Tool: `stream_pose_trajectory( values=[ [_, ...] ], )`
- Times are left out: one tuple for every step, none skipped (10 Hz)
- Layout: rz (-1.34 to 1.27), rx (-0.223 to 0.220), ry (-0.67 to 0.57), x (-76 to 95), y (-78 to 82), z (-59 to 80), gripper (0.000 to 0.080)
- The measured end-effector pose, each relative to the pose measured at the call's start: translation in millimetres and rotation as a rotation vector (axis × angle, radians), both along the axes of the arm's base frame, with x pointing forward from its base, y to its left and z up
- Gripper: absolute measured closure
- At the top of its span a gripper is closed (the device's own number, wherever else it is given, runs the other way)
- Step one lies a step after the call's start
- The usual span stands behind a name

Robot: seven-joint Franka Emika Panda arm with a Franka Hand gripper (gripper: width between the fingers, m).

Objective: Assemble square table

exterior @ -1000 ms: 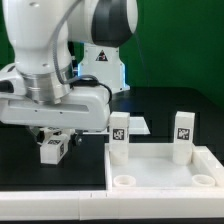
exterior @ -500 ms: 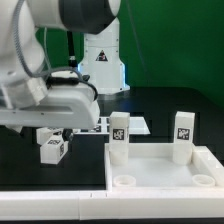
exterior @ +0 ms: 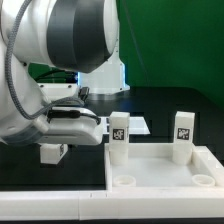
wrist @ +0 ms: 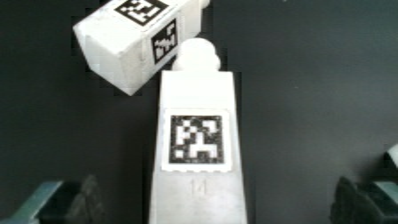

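The white plastic square tabletop (exterior: 160, 166), tray-like with a raised rim and round corner sockets, sits at 4 o'clock in the exterior view on the black surface (exterior: 30, 176). Two chunky tagged legs stand upright at its far corners: one leg (exterior: 118, 131) and the other leg (exterior: 183, 136). At 8 o'clock a loose leg (exterior: 52, 153) lies under the arm. In the wrist view the jaws stand wide apart and hold nothing, either side of a lying leg (wrist: 196, 130).

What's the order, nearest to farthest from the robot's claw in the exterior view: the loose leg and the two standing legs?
1. The loose leg, just below the gripper.
2. The near standing leg, tabletop corner, exterior view's left.
3. The far standing leg, corner at exterior view's right.
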State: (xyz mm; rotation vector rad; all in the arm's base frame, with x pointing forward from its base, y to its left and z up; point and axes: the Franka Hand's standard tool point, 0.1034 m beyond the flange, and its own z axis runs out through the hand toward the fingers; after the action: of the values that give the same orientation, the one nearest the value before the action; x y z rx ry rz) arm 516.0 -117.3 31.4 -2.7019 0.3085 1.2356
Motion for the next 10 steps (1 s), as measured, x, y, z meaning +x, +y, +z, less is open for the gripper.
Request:
stream_pose_trajectory(
  values=[
    [-0.002, 0.001, 0.004, -1.5, -0.9, -1.6, 0.015],
    [-0.012, 0.004, 0.029, -8.8, -5.0, -9.2, 0.015],
    [-0.03, 0.0, 0.082, -16.3, -4.1, -11.1, 0.015],
    [-0.039, -0.002, 0.139, -18.8, -1.0, -10.1, 0.015],
    [-0.052, -0.005, 0.194, -19.4, -2.7, -12.0, 0.015],
    [-0.049, -0.009, 0.195, -15.2, -5.9, -17.1, 0.015],
    [-0.048, -0.01, 0.193, -14.7, -5.5, -16.0, 0.015],
    [-0.048, -0.009, 0.194, -15.0, -5.7, -16.3, 0.018],
    [-0.049, -0.009, 0.194, -15.1, -5.8, -16.5, 0.018],
    [-0.049, -0.009, 0.194, -15.1, -5.8, -16.5, 0.0379]
  ],
)
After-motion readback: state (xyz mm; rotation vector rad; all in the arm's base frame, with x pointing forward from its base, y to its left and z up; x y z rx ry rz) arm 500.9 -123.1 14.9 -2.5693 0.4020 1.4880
